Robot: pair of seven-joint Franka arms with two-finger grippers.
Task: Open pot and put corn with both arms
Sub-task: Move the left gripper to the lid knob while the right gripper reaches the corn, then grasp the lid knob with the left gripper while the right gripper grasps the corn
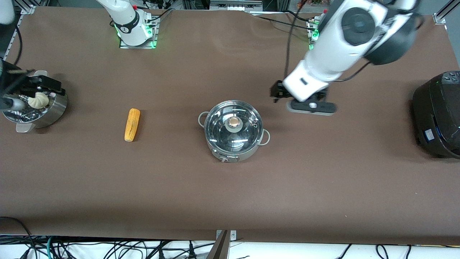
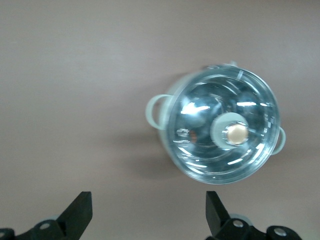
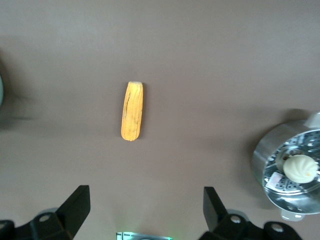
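The steel pot (image 1: 233, 142) stands mid-table with its glass lid and tan knob (image 1: 234, 122) on. It also shows in the left wrist view (image 2: 222, 132). The corn (image 1: 132, 125) lies flat on the table toward the right arm's end, apart from the pot, and shows in the right wrist view (image 3: 132, 111). My left gripper (image 1: 278, 94) is open and empty over bare table beside the pot, toward the left arm's end (image 2: 148, 200). My right gripper (image 1: 39, 85) (image 3: 146, 195) is open and empty, held high, looking down on the corn.
A perforated steel steamer bowl (image 1: 54, 108) with a white bun (image 1: 38, 100) stands at the right arm's end; it also shows in the right wrist view (image 3: 260, 160). A large black cooker (image 1: 438, 115) stands at the left arm's end.
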